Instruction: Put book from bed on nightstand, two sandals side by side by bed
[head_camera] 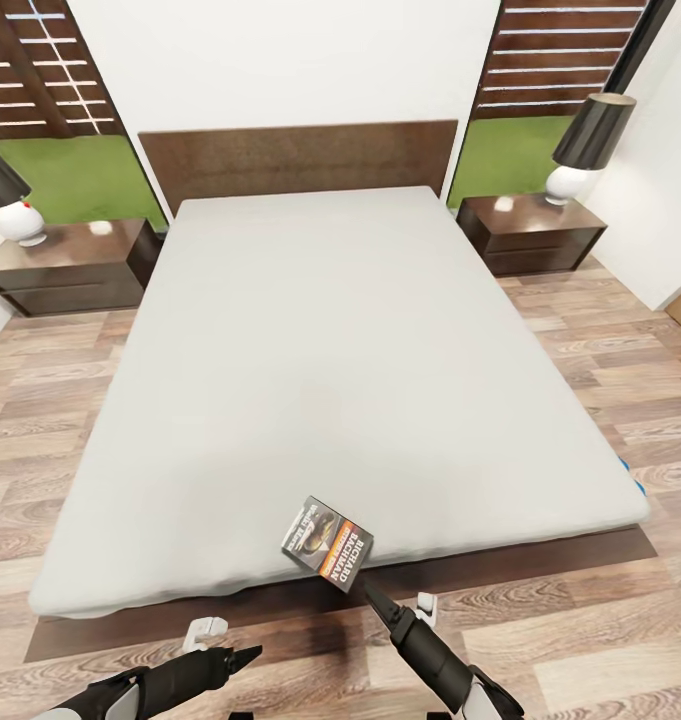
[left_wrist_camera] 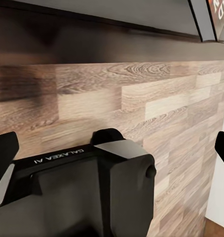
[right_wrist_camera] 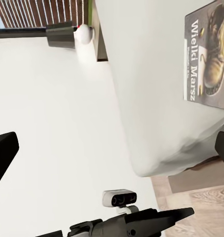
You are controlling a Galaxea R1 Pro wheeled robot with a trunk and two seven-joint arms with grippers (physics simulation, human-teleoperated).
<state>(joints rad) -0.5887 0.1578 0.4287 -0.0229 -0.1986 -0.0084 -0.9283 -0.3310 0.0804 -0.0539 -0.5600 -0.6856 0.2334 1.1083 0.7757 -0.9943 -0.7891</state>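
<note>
Book (head_camera: 327,545) sitting at the foot edge of the bed (head_camera: 340,360), bottom centre of the head view, partly overhanging the mattress lip. Turned at a slant: long axis running from upper left down to lower right, orange band and white letters toward the lower right corner, cover face up. Same book in the right wrist view (right_wrist_camera: 206,54), cut off by the frame edge, "Wielki Marsz" readable along the spine side. Just a sliver of it in the left wrist view (left_wrist_camera: 219,17) too.

Right gripper (head_camera: 377,600) just below the book, tip pointing up at it, close but apart as far as visible. Fingers (right_wrist_camera: 3,153) spread wide, holding nothing. Left gripper (head_camera: 242,656) lower left, over the plank floor (head_camera: 580,640), also wide open and empty; fingers (left_wrist_camera: 3,153) at the frame edges.

Nightstand (head_camera: 75,262) upper left, another one (head_camera: 532,232) upper right, each carrying a lamp (head_camera: 588,150), the left one partly out of frame. Small bit of blue (head_camera: 630,475) peeking out at the bed's right edge, too little showing to say what.
</note>
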